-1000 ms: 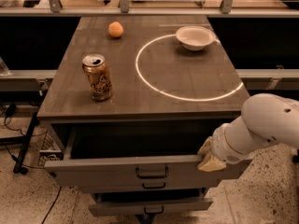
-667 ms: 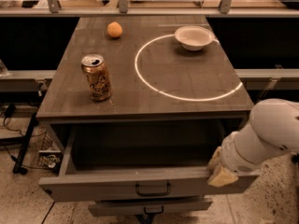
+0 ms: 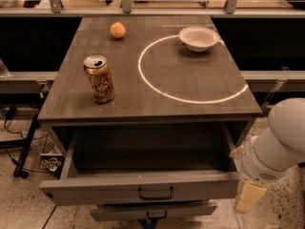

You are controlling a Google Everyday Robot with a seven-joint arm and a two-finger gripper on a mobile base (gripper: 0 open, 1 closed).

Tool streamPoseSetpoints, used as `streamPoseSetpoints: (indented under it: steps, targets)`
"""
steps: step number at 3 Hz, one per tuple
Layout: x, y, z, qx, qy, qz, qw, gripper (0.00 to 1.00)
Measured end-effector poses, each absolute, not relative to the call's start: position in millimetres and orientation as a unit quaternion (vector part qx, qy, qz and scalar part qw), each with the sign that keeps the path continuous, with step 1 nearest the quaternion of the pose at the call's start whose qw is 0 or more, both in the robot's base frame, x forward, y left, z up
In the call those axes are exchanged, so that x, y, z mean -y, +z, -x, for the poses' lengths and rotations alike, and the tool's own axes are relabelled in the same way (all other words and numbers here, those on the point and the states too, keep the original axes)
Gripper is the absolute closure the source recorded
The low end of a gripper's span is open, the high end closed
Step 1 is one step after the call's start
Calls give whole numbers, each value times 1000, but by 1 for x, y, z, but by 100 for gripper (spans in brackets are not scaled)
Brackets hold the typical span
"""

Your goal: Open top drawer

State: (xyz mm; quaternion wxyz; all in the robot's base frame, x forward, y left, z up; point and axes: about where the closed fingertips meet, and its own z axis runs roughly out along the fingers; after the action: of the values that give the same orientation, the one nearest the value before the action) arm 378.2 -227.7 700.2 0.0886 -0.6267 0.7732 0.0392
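In the camera view, the top drawer [image 3: 143,189] sticks far out from under the desk [image 3: 190,85], so you can see down into its grey box. The gripper [image 3: 247,191] is at the drawer's right front corner. It is open and not holding on. The opening looks almost done. Next, I think, the gripper should move away without bumping the drawer.

The grey top drawer [image 3: 95,192] stood pulled far out, level; the claw [image 3: 249,197] hung beside its right front corner.
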Motion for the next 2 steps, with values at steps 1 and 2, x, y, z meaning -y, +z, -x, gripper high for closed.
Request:
streamPoseSetpoints:
  steps: [1, 2]
  targets:
    - [243, 714, -368, -777, 19, 626, 61, 16]
    - [245, 739, -375, -775, 7, 628, 72, 39]
